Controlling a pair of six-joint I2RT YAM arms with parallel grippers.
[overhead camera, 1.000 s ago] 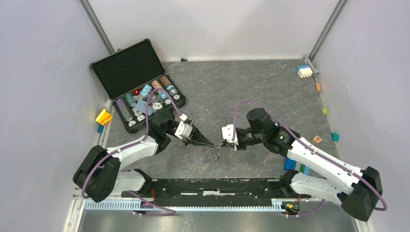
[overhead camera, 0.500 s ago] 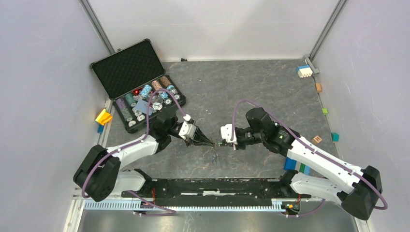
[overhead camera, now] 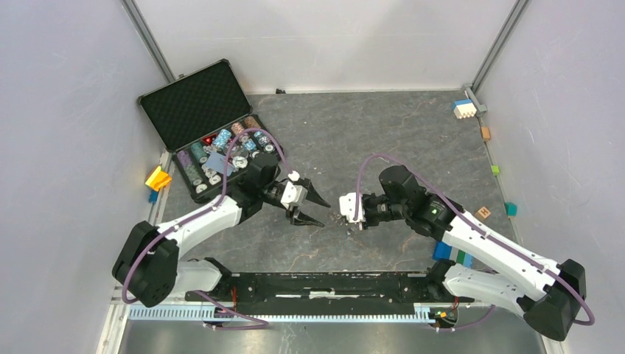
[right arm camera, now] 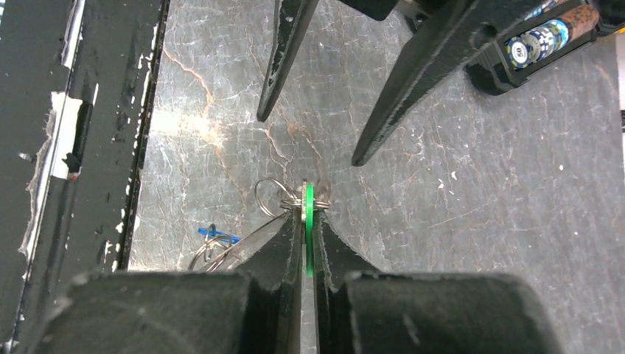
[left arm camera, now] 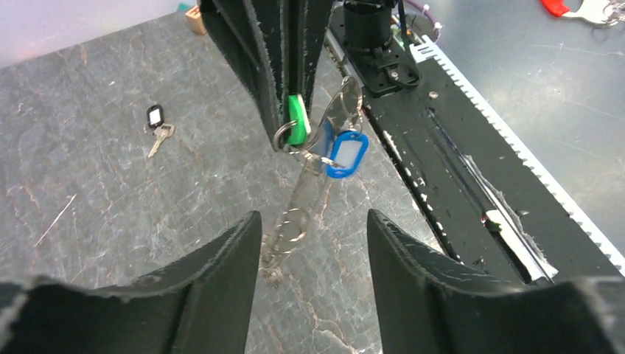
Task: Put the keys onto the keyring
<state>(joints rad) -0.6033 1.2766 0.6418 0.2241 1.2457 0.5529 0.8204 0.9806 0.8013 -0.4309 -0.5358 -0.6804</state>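
Grey table [overhead camera: 383, 133] below: right fingers [right arm camera: 289, 247] pinch green tag [right arm camera: 308, 210], keyring [left arm camera: 293, 220] and blue tag [left arm camera: 346, 153] dangling; left fingers [left arm camera: 221, 280] spread wide. One knock could shake it loose!

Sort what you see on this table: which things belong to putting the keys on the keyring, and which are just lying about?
For the job: green-tagged key, blue-tagged key, black-tagged key, keyring.
Lying about: poker chip case, white-and-blue block, yellow block.
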